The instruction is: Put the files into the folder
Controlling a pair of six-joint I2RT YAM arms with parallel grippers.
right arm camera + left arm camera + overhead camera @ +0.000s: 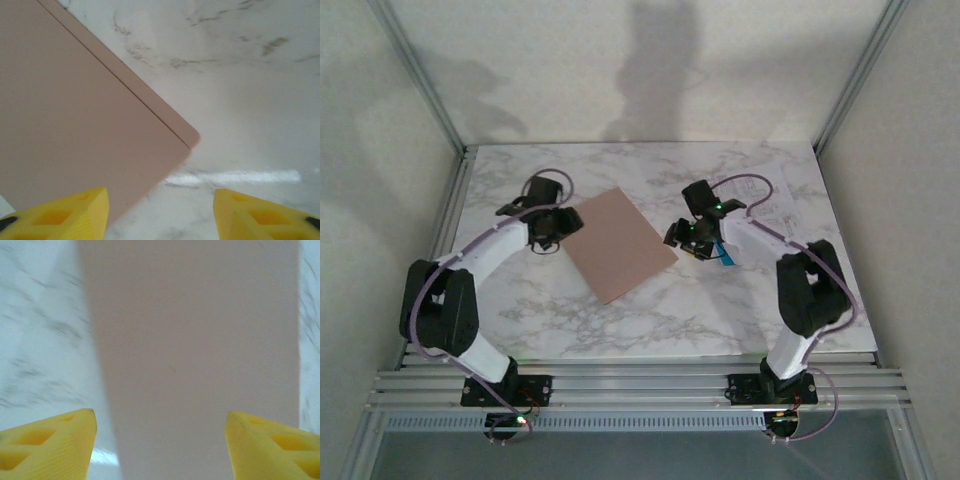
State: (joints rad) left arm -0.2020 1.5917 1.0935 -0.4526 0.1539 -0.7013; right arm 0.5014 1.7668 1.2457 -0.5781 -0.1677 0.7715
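Folder (pixel 620 245) looks light, thin, bendy; I'd pinch its four-o'clock corner, leaves offset there. Left gripper (pixel 160 440) and right gripper (pixel 160 210) gape wide.

A flat pinkish-tan card folder (pixel 620 245) lies mid-counter, with the left tool (pixel 558 222) and right tool (pixel 692 240) close on either side. The near strip of white marble counter (pixel 620 325) offers open passage.

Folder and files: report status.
Left gripper open, at folder edge. Right gripper open, near its right corner. Folder closed, flat. Files outside, under right arm.
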